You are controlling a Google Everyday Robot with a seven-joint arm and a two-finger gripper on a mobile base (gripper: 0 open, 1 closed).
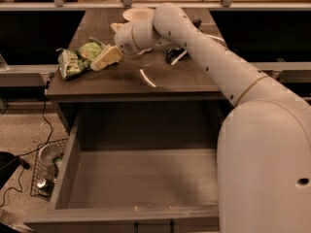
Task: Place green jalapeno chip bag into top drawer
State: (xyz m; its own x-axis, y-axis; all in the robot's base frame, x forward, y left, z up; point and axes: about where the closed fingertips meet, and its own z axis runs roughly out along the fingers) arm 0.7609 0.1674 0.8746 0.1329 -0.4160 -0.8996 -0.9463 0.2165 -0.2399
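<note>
The green jalapeno chip bag [77, 60] lies crumpled on the left part of the dark countertop [160, 79]. My gripper [105, 58] reaches across the counter from the right; its cream tip is against the bag's right edge, low over the counter. The bag rests on the counter, not lifted. The top drawer [64, 173] is pulled fully open below the counter; nothing shows inside it. Its front edge and small dark handle [153, 225] are at the bottom of the view.
A white bowl [138, 13] stands at the back of the counter behind my wrist. A dark blue and white bag [176, 55] lies under my forearm. A wire basket [46, 173] with items and cables sits on the floor left of the drawer.
</note>
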